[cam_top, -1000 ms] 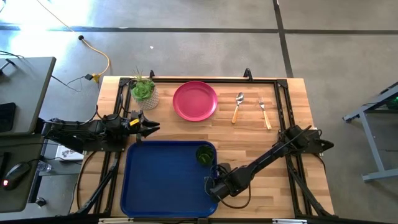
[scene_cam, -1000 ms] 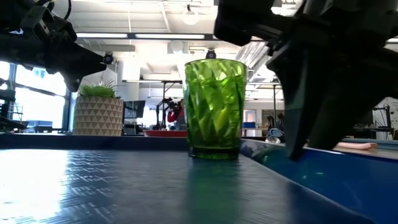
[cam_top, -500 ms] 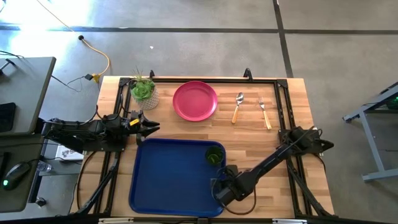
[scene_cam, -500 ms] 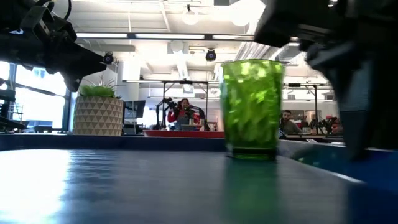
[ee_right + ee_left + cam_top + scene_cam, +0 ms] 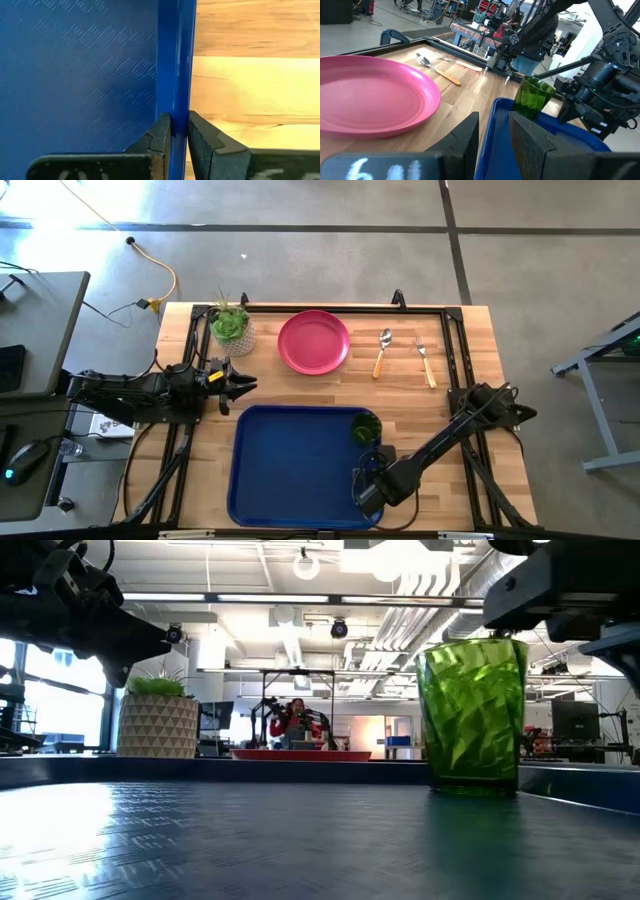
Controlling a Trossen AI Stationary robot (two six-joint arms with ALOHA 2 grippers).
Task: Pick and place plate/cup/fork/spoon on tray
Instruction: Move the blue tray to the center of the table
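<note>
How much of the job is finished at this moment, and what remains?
Done: the cup stands inside the tray, in its far right corner. In hand: the right gripper is shut on the tray's right rim. Left: the plate, spoon and fork lie on the table beyond the tray. The left gripper waits open near the plant.

My two arms are dark, jointed links trailing black cables; the left pincer (image 5: 243, 386) carries a small yellow-orange marking behind its black fingers; the right pincer (image 5: 179, 131) shows matte, chamfered black fingers with pale lettering.
</note>
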